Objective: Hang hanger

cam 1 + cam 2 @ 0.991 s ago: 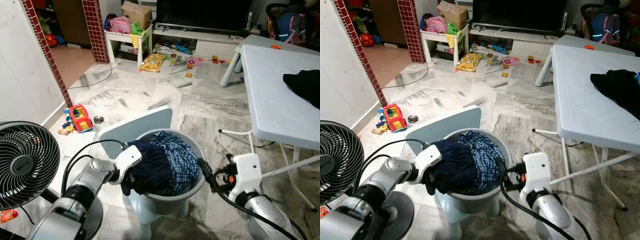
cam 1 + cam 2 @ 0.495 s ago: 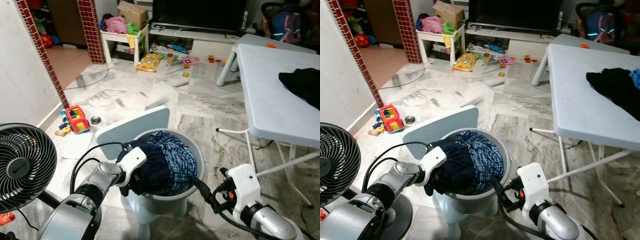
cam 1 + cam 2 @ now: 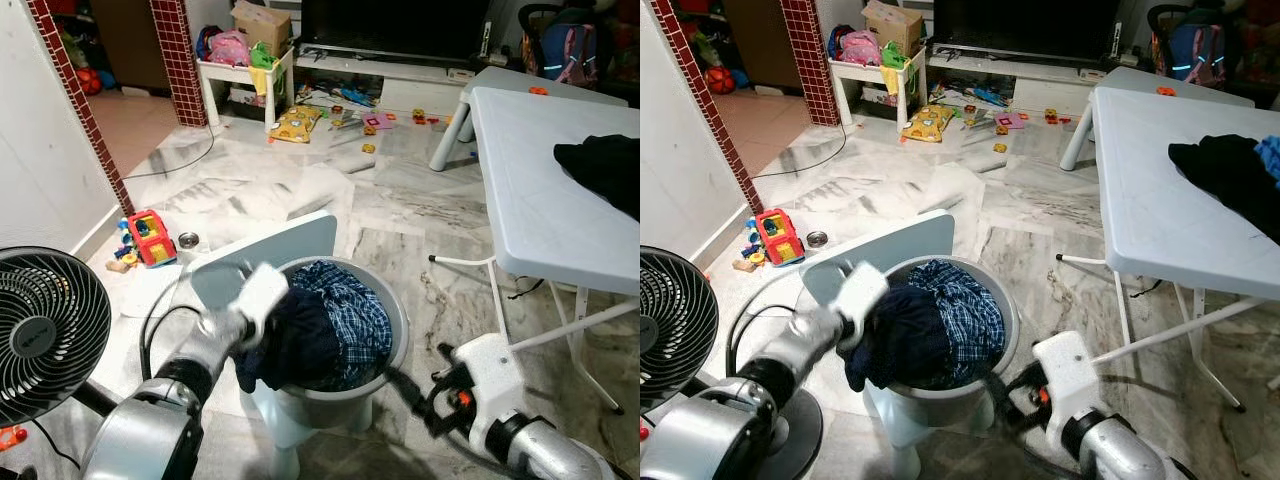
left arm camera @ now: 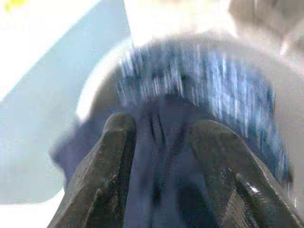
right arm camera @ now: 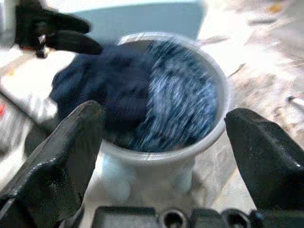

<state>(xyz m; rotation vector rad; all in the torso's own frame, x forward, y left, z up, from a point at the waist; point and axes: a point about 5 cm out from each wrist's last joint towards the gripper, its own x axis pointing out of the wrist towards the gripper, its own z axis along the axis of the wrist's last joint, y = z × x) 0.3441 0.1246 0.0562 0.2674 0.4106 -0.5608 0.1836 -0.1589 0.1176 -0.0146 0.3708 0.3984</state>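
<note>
A grey laundry basket (image 3: 401, 343) stands on a light blue chair (image 3: 265, 250) right in front of me. A dark navy garment (image 3: 300, 340) and a blue plaid shirt (image 3: 362, 312) fill it. My left gripper (image 3: 278, 312) hovers over the navy garment at the basket's left rim, blurred by motion. The left wrist view shows that gripper (image 4: 164, 122) with its fingers apart and the navy cloth just beyond them. My right gripper (image 3: 415, 395) hangs low beside the basket's right side. It stands wide open (image 5: 164, 114) and faces the basket (image 5: 209, 137).
A white folding table (image 3: 540, 200) with a black garment (image 3: 605, 170) on it stands at the right. A black fan (image 3: 50, 330) is close on the left. Toys (image 3: 152, 237) litter the marble floor ahead, beside a brick pillar (image 3: 85, 100).
My left wrist has shifted and turned over the navy garment. The right gripper has shifted a little beside the basket's rim. The camera has shifted a little.
</note>
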